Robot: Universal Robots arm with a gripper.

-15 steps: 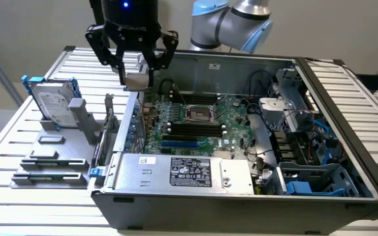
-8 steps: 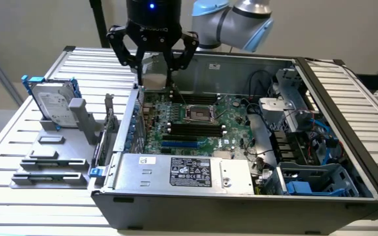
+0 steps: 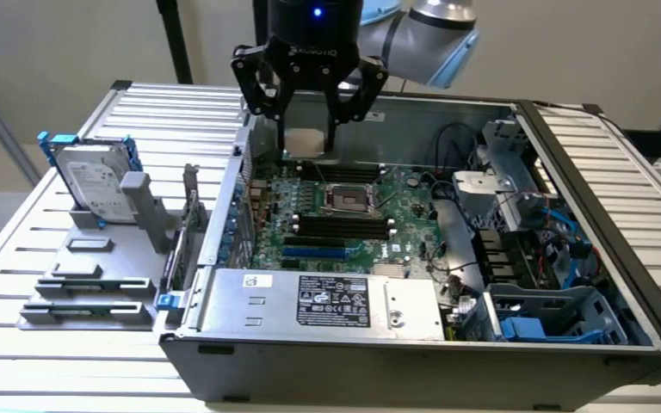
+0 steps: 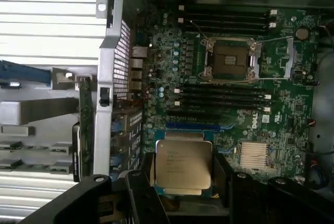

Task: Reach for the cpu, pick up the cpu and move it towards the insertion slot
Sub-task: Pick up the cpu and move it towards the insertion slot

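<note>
Holding cpu above open case, fingers closed

Evenly lit from above in the exterior view, bright on the ribbed counter, soft shadows inside the case. Dimmer, bluish and slightly soft in the wrist view; mild glare on the cpu.

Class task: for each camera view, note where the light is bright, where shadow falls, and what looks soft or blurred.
Exterior view: pale wall and ribbed table evenly bright, computer case interior shadowed. Wrist view: table slats washed out, cpu top catches light in the pincer, whose dark fingers look soft; insertion slot dim.
</note>
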